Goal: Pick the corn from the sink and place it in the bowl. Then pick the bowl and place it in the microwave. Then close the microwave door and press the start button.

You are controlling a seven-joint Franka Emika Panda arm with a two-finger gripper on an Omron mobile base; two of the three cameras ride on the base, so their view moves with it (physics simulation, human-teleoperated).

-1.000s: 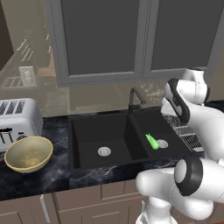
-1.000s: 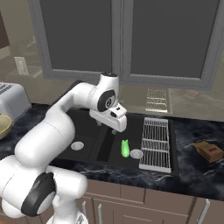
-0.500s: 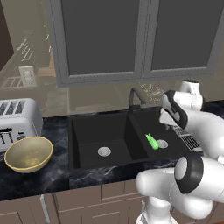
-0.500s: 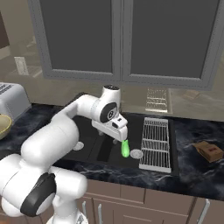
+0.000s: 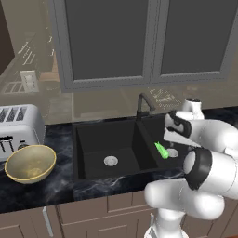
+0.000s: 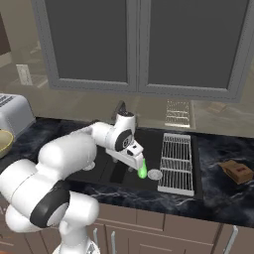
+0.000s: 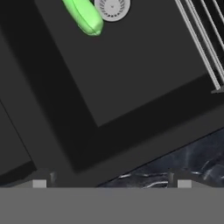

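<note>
— Where is the corn?

— The small bright green husked corn cob [image 5: 161,150] lies on the floor of the right basin of the black rectangular double-basin sink [image 5: 93,139], just beside the round silver drain [image 7: 112,7]. From my hand camera it sits at the top edge, well ahead of my fingertips.

— And your hand?

— My two-finger gripper [image 6: 136,165] hangs well above that basin's floor, off to the near side of the cob, jaws spread wide and holding nothing.

— The bowl?

— The round tan-yellow bowl [image 5: 30,163] stands on the dark marbled counter [image 5: 42,190] left of the sink, next to the silver toaster [image 5: 18,128]. A white wire rack [image 6: 176,161] lies at the sink's right side.
</note>
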